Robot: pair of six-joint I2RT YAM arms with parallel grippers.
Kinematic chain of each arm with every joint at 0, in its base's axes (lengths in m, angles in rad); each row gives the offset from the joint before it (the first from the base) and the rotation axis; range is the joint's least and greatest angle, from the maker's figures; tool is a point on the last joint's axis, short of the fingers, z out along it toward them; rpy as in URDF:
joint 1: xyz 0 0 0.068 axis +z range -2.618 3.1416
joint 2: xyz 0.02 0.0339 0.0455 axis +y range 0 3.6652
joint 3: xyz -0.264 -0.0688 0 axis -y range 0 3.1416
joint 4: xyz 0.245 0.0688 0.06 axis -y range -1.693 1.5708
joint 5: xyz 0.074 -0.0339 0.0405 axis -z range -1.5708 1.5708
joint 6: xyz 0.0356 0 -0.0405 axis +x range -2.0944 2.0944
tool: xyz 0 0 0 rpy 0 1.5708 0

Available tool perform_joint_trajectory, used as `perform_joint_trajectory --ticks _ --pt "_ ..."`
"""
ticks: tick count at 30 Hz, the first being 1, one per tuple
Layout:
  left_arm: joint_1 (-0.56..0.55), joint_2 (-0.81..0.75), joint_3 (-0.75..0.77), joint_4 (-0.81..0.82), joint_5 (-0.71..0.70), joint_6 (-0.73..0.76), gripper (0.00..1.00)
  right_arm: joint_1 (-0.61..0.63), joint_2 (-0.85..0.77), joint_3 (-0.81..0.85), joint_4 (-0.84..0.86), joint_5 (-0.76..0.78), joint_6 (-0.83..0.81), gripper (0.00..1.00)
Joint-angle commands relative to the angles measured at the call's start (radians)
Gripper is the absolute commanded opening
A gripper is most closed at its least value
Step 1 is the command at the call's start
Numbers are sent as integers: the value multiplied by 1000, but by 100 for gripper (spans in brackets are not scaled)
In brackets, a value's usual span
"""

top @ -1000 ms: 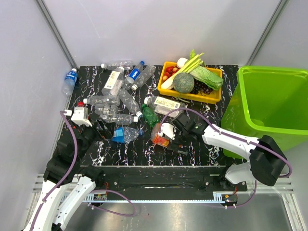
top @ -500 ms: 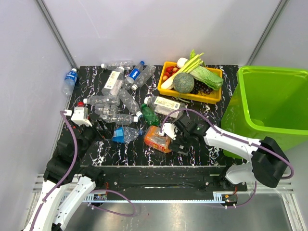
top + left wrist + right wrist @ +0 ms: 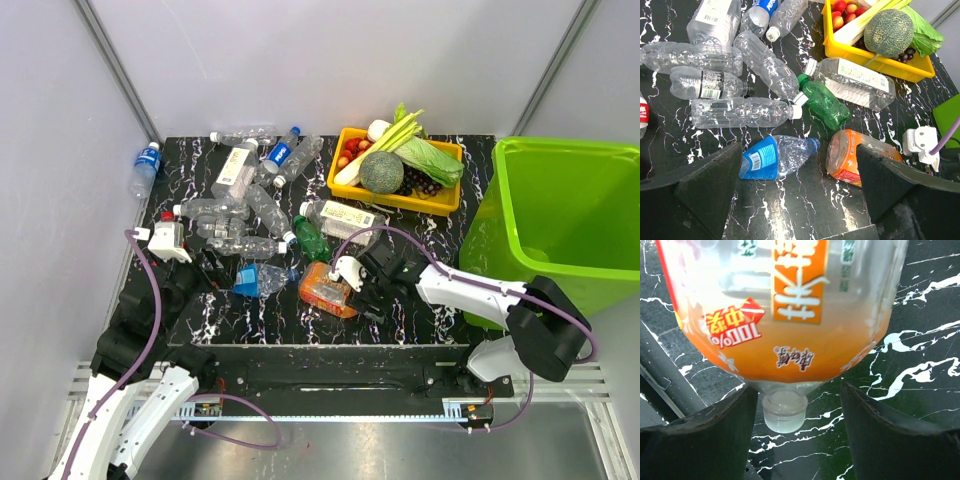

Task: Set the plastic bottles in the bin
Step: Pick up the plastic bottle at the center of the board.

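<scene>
The orange bottle (image 3: pixel 325 288) (image 3: pixel 850 157) lies on its side on the black table, its white cap towards my right gripper (image 3: pixel 347 288). In the right wrist view the orange bottle (image 3: pixel 785 315) fills the top, and the right gripper (image 3: pixel 800 425) stands open astride the cap (image 3: pixel 785 412), neither finger touching it. My left gripper (image 3: pixel 197 262) (image 3: pixel 800 200) is open and empty, high over the table near a blue-labelled bottle (image 3: pixel 262 278) (image 3: pixel 775 157). A green bottle (image 3: pixel 310 240) (image 3: pixel 825 102) and several clear bottles (image 3: pixel 235 215) lie further back. The lime-green bin (image 3: pixel 570 148) stands at the right.
A yellow tray (image 3: pixel 395 200) (image 3: pixel 875 62) of vegetables and fruit sits at the back, right of the bottles. One blue-labelled bottle (image 3: pixel 145 165) lies beyond the table's left edge. Purple cables loop over both arms. Grey walls close in the back and the left.
The orange bottle has shifted and lies on its side. The right gripper has come down at the cap end and narrowed its jaws. The left arm is still.
</scene>
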Motion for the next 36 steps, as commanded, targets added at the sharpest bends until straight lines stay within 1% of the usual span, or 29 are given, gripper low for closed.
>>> perform_joint_trajectory --ticks 1,4,5,7,8,9,11,14,17,20,25,26,28,30,32,33,36 --pt "2 9 0 22 -17 -4 99 -6 6 -17 57 9 38 69" --pt "2 6 -1 22 -15 -4 99 -8 3 -27 61 26 44 62" --pt "2 4 -1 22 -15 -4 99 -6 0 -27 60 38 46 57" --pt "2 6 -1 22 -15 -4 99 -6 -17 -19 54 43 54 42" --pt "2 9 -1 20 -18 -6 99 -5 -26 -18 52 43 57 36" --pt "2 9 -1 22 -17 -4 99 -5 -41 -13 49 46 60 32" --pt "2 8 -1 19 -17 -4 99 -5 -73 1 26 54 78 27" --pt "2 6 -1 20 -20 -4 99 -5 -126 36 -35 48 104 26" --pt "2 12 -1 20 -20 -6 99 -3 -188 74 -87 55 136 27" --pt "2 12 0 22 -20 -6 99 -5 -248 125 -109 78 176 26" --pt "2 4 -1 22 -24 -7 99 -3 -319 203 -69 81 202 19" --pt "2 1 -1 22 -24 -7 99 -3 -325 223 -52 93 208 19" --pt "2 0 -3 20 -26 -6 99 -3 -340 261 -10 127 212 22" --pt "2 3 -1 20 -26 -6 99 -6 -360 304 46 129 209 22" --pt "2 1 -3 22 -24 -6 99 -5 -382 335 122 185 228 22" --pt "2 1 -3 22 -24 -6 99 -5 -391 354 156 239 235 22" --pt "2 0 -4 22 -24 -6 99 -5 -420 387 260 452 235 22"
